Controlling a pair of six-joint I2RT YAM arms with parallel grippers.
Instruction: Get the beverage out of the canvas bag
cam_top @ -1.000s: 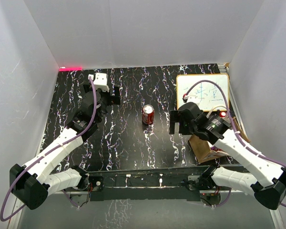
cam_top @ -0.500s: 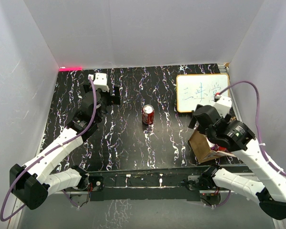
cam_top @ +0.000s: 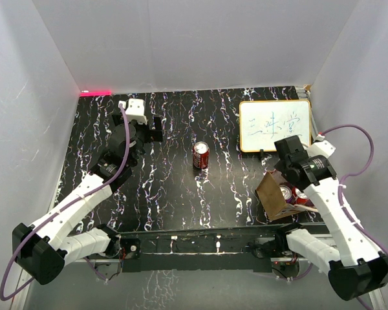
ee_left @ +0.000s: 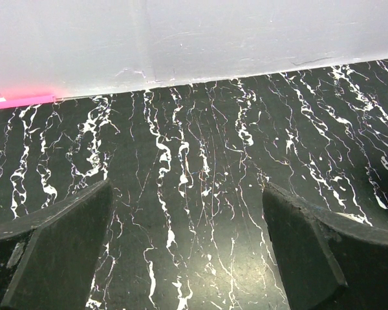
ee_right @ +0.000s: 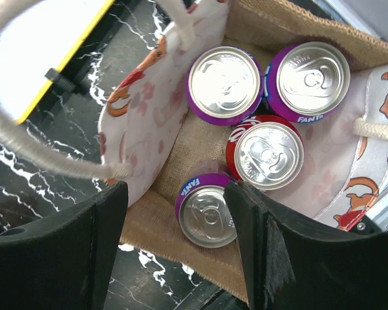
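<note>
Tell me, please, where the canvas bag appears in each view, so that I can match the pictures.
Top external: the canvas bag is at the lower right, just below the white board.
Left wrist: not in it.
Right wrist: it fills the centre and right, seen from above, with cans inside.
Shared landmark: the white board, which is at the upper left of the right wrist view.

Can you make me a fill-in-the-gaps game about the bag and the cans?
Looking down into the bag, you can count ___ can tops.
Three are purple cans, and the fourth can is ___.
On the table, outside the bag, stands ___ soda can.
Missing words: four, red, one.
</note>
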